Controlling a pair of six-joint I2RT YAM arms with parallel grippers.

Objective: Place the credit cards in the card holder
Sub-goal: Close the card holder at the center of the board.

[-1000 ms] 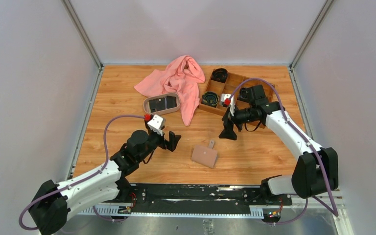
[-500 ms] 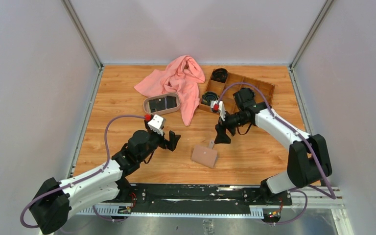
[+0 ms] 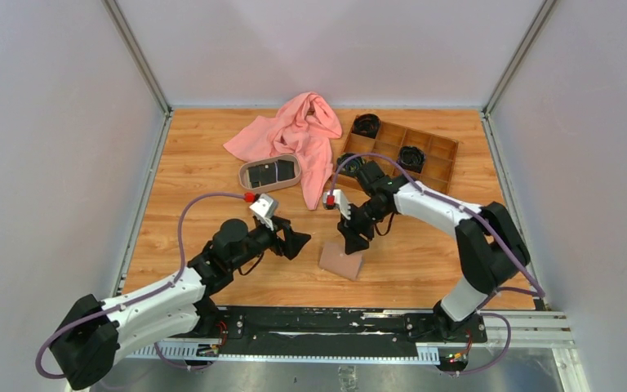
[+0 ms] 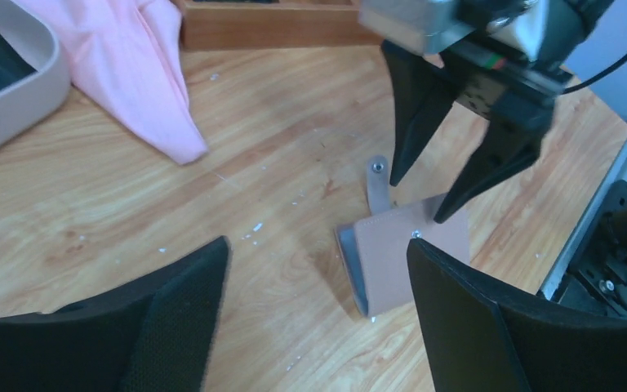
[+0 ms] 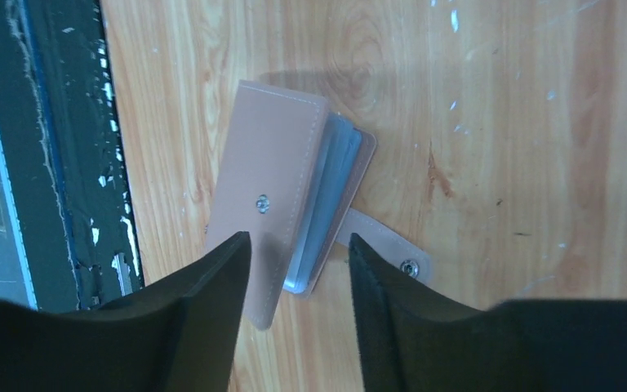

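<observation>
on table [image 3: 188, 163], tray [image 3: 242, 174] back left. right gripper [image 3: 353, 242] half open, empty, hanging tilted over wallet [image 3: 341, 263], front middle, its long side lined up with jaw gap, so right arm nearer. left gripper [image 3: 298, 242] wide, empty, just left. cards [image 3: 268, 172] sitting in tray, well apart

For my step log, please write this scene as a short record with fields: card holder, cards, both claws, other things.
card holder: near the front, strap unsnapped, cover slightly lifted
credit cards: dark ones lying in the oval tray
right claw: open, over the card holder, fingers astride its cover edge
left claw: open, beside the card holder, holding nothing
other: pink cloth, wooden box at the back
</observation>
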